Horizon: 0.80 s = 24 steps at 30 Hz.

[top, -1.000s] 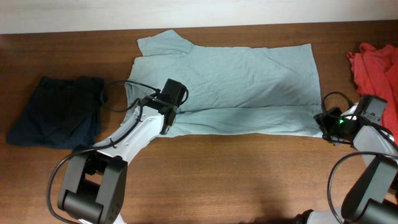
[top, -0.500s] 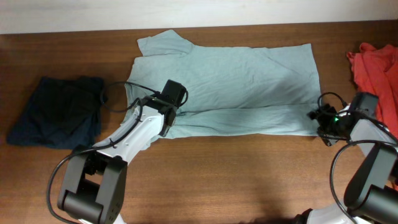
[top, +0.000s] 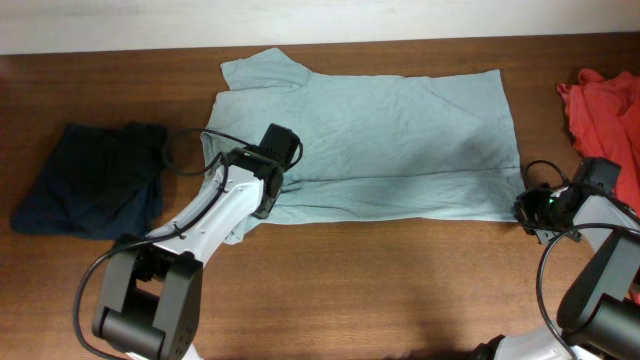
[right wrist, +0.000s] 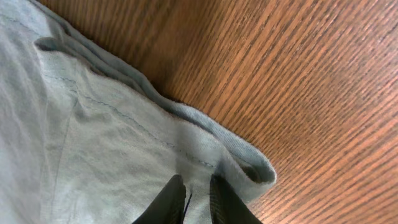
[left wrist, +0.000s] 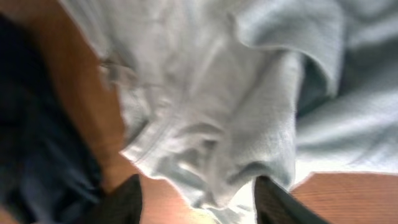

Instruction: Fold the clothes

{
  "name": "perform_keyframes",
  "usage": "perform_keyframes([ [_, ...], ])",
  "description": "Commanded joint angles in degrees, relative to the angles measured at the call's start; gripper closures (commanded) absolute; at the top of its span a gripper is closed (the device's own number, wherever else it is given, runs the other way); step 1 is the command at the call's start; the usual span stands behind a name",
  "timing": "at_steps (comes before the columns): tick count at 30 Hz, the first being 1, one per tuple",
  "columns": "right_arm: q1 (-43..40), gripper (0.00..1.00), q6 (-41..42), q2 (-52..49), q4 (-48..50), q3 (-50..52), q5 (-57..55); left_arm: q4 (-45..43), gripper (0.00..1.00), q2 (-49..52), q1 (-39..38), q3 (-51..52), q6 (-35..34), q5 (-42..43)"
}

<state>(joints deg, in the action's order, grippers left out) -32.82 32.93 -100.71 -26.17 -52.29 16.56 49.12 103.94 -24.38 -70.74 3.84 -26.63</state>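
The pale grey-blue T-shirt [top: 380, 130] lies spread on the table with its lower part folded up. My left gripper [top: 268, 200] is over its lower-left edge. In the left wrist view the fingers [left wrist: 199, 208] are wide apart, with bunched shirt fabric [left wrist: 205, 93] between them. My right gripper [top: 524, 210] is at the shirt's lower-right corner. In the right wrist view its fingers [right wrist: 199, 202] are closed on the shirt's fabric [right wrist: 93, 137] just inside the rolled hem.
A dark navy garment [top: 95, 180] lies folded at the left; it also shows in the left wrist view [left wrist: 25, 155]. A red-orange garment [top: 605, 105] lies at the right edge. Bare wooden table [top: 380, 290] runs along the front.
My right gripper went left onto the shirt's lower-right corner, then back right and towards the front, drawing the corner out. The left arm has hardly moved.
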Motion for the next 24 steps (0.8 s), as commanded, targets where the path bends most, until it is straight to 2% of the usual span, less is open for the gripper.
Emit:
perform_keyframes([
  [1,-0.2,0.80,0.2,-2.4,-0.4,1.9,-7.8,2.2,0.37,-1.2,0.3,-0.8,0.4,12.7],
  [3,-0.2,0.80,0.2,-2.4,-0.5,1.9,-7.8,2.6,0.36,-1.0,0.3,-0.6,0.3,15.4],
  [10,-0.2,0.79,0.2,-2.4,-0.5,1.9,-7.8,2.5,0.37,0.0,0.3,-0.5,1.1,16.5],
  [12,-0.2,0.79,0.2,-2.4,-0.5,1.9,-7.8,1.2,0.51,0.9,0.3,-0.5,3.0,16.2],
  [13,-0.2,0.78,0.2,-2.4,-0.5,1.9,-7.8,0.1,0.74,1.6,0.3,-0.5,3.6,15.8],
  [14,-0.2,0.78,0.2,-2.4,-0.5,1.9,-7.8,-0.4,0.91,2.0,0.3,-0.5,3.6,14.8],
  [15,-0.2,0.78,0.2,-2.4,-0.5,1.9,-7.8,-0.5,0.99,2.1,0.3,-0.5,3.6,14.1],
  [20,-0.2,0.78,0.2,-2.4,-0.5,1.9,-7.8,-0.3,1.00,2.1,0.5,-1.9,3.6,5.7],
  [24,-0.2,0.78,0.2,-2.4,-0.5,1.9,-7.8,0.2,1.00,2.1,1.3,-7.9,3.9,1.5],
])
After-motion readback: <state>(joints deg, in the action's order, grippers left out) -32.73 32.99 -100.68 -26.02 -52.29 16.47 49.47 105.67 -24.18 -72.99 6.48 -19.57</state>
